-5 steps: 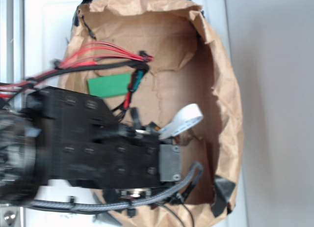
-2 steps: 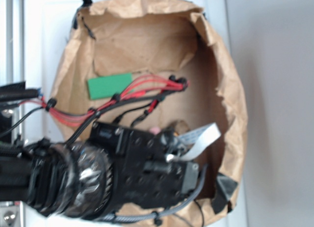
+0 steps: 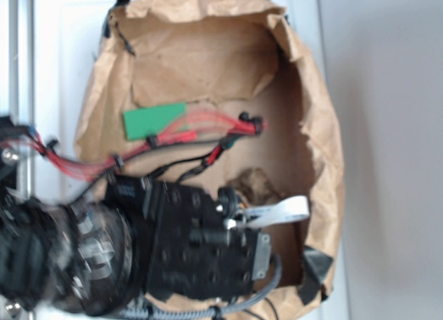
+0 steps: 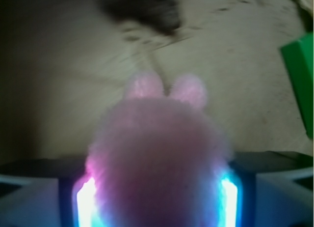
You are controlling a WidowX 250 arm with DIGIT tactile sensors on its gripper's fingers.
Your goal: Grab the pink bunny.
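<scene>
— Where's the pink bunny point(image 4: 159, 153)?
— I see it in the wrist view, wedged between the gripper point(image 4: 157, 197) pads, jaws clamped on its sides.
— Anything else?
— Brown lump point(image 3: 255, 185) mid-floor of the paper-lined tray point(image 3: 325, 147); green card point(image 4: 300, 84) right.

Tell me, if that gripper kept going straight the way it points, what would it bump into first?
The pink bunny already fills the space between the jaws of the gripper. Beyond it probably lies the brown paper floor, with a dark lumpy object farther ahead; depth is unclear.
</scene>
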